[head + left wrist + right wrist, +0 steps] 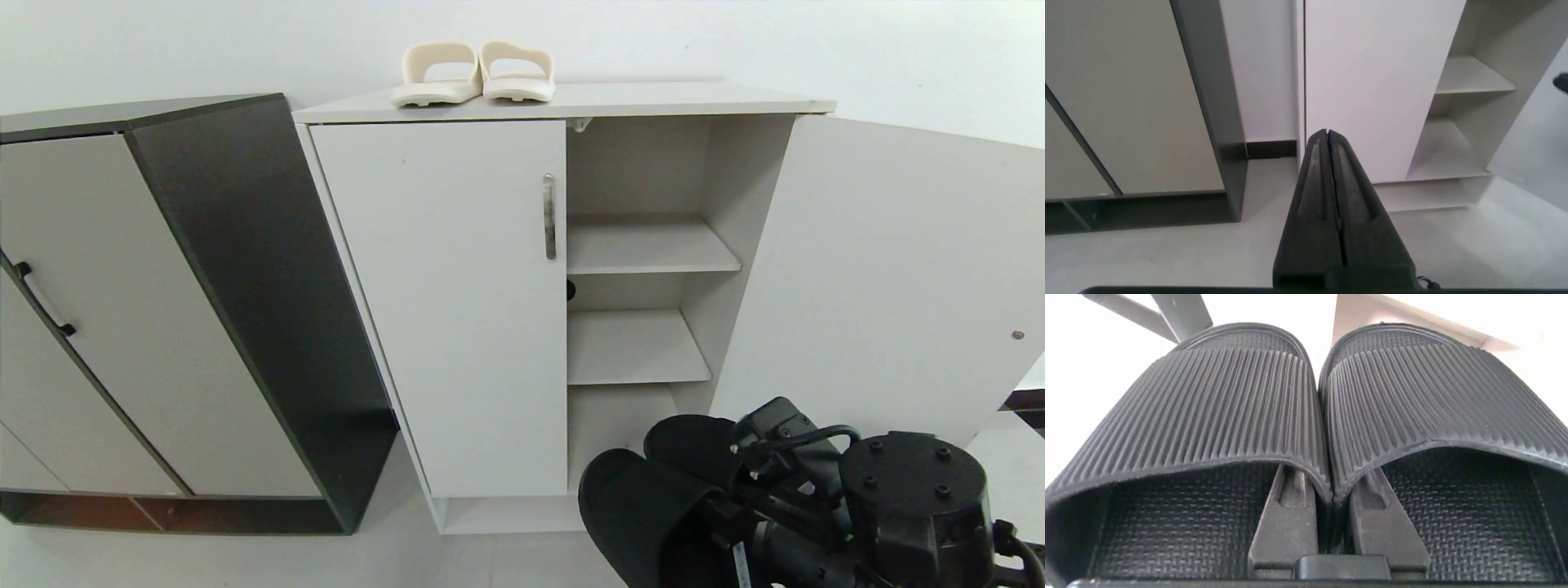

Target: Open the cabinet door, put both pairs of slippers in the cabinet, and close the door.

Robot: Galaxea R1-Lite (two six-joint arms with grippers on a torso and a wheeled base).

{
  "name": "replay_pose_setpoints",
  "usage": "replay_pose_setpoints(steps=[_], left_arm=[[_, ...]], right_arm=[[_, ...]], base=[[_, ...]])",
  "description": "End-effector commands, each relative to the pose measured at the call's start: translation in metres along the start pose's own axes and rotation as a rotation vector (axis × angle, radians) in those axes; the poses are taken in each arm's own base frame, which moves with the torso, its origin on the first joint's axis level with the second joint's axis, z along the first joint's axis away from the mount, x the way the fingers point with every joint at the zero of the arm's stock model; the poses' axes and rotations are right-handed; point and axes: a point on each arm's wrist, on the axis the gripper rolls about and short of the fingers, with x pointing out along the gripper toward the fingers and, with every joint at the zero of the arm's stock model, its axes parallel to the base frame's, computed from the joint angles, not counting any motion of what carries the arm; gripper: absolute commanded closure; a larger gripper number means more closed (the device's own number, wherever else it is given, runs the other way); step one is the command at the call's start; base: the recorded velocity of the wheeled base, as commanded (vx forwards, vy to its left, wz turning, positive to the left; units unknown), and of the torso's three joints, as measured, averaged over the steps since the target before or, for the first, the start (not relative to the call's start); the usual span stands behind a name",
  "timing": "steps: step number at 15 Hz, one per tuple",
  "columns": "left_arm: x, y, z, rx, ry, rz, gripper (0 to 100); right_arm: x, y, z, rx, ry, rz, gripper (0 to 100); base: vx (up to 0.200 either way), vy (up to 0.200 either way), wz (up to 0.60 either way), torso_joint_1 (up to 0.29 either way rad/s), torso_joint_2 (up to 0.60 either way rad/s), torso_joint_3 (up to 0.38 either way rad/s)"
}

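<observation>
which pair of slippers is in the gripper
The black pair, pinched by the right gripper low before the open white cabinet; the cream pair sits untouched on the cabinet's top.

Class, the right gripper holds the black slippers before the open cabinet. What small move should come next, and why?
Probably ease the black slippers forward and up onto the lower shelf. The right gripper is shut on the pair, the cabinet door stands open, that shelf looks bare, and the slippers hang just outside the opening.

Bright even light; soft shadow inside cabinet (pixel 645 245); head-view edges bowed.
</observation>
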Motion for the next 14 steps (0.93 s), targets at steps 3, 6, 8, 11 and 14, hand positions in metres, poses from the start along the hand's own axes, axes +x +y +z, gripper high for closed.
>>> replay_pose_setpoints(steps=[3,6,8,11,14], left_arm=[[0.0,0.0,0.0,0.0,0.002,0.0,100],[0.0,0.0,0.0,0.0,0.002,0.0,100],[0.0,0.0,0.0,0.0,0.002,0.0,100],[0.0,0.0,0.0,0.0,0.002,0.0,100],[0.0,0.0,0.0,0.0,0.002,0.002,100]], right_arm=[[0.009,0.007,0.006,0.009,-0.018,0.013,100],[0.06,0.033,0.013,0.112,-0.024,-0.092,100],[0.094,0.043,0.007,0.146,-0.021,-0.19,100],[0.116,0.049,0.002,0.135,-0.01,-0.213,100],[0.135,0.057,0.008,0.105,-0.018,-0.24,100]], base=[[0.0,-0.2,0.0,0.002,0.0,0.002],[0.0,-0.133,0.0,0.002,0.0,0.002],[0.0,0.0,0.0,0.0,0.0,0.0],[0.0,0.0,0.0,0.0,0.0,0.0],[0.0,0.0,0.0,0.0,0.0,0.0]])
